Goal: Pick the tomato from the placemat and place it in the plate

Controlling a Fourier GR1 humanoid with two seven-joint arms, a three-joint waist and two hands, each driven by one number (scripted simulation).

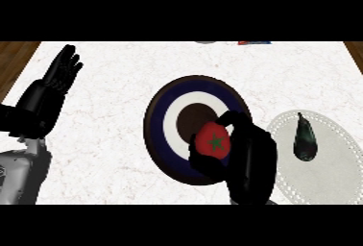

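The red tomato with a green star-shaped stem sits in my right hand, whose fingers and thumb curl round it. Hand and tomato hover over the lower right part of the round plate, which has a dark blue rim, a white ring and a brown centre. The pale oval placemat lies to the plate's right. My left hand rests open at the far left, fingers up.
A dark green elongated vegetable lies on the placemat. Small objects show at the counter's far edge. Wooden floor shows at the counter's upper left and right corners.
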